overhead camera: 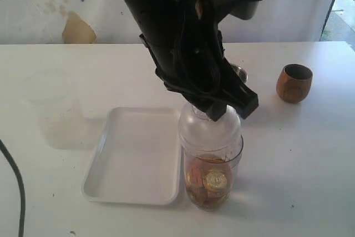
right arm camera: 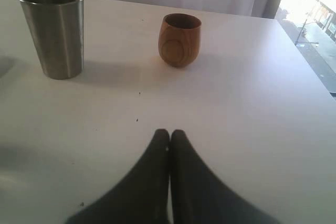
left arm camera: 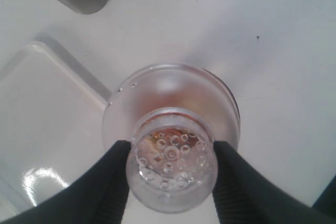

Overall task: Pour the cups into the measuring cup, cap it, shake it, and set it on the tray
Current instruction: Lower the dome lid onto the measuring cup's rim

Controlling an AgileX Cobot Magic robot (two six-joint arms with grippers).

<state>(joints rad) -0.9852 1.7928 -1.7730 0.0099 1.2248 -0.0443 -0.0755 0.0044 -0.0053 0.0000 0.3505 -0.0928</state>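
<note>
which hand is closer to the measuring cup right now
Left. The left hand grips the cap on the measuring cup; the right hand, shut, sits apart over the table, facing the steel cup and wooden cup.

No readable text, labels, brands or numbers in any view. Coin-like discs inside the measuring cup carry raised designs, too blurred to read; no printed marks legible on its wall

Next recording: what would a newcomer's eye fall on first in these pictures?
The left gripper clamps the neck of a frosted cap atop the measuring cup, which holds gold coin-like pieces and stands beside the white tray. Farther back, the wooden cup and steel tumbler stand upright.
</note>
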